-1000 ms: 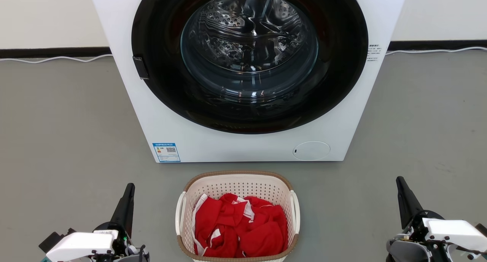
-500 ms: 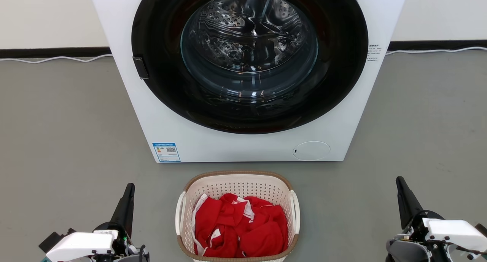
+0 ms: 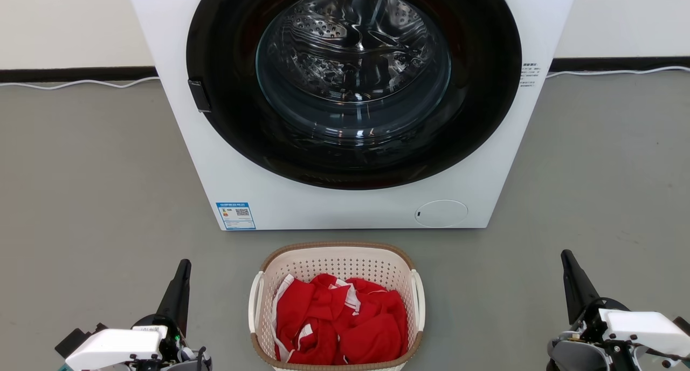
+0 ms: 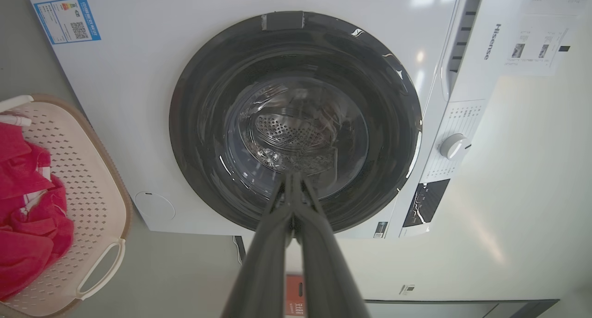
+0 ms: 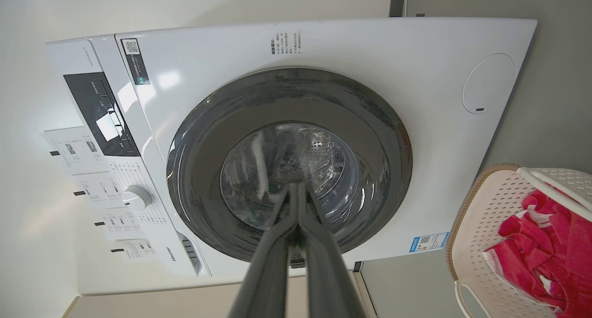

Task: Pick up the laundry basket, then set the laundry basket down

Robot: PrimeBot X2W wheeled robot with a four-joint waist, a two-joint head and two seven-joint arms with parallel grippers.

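Left gripper (image 3: pixel 184 266): low left, fingers pressed together, holding nothing, well apart from the basket.

Basket (image 3: pixel 334 266): centre, upright on the floor (image 3: pixel 97 198) just before the washer (image 3: pixel 345 214). Red clothes (image 3: pixel 345 322) heaped inside, both handles free.

Right gripper (image 3: pixel 566 256): low right, fingers likewise closed and empty, farther off.

Scene fits a basket awaiting a lift or one already set down.

Risks, as judged: an uneven two-arm lift would tip it and spill clothes. Thin handles may slip from narrow fingers. Washer stands close behind.
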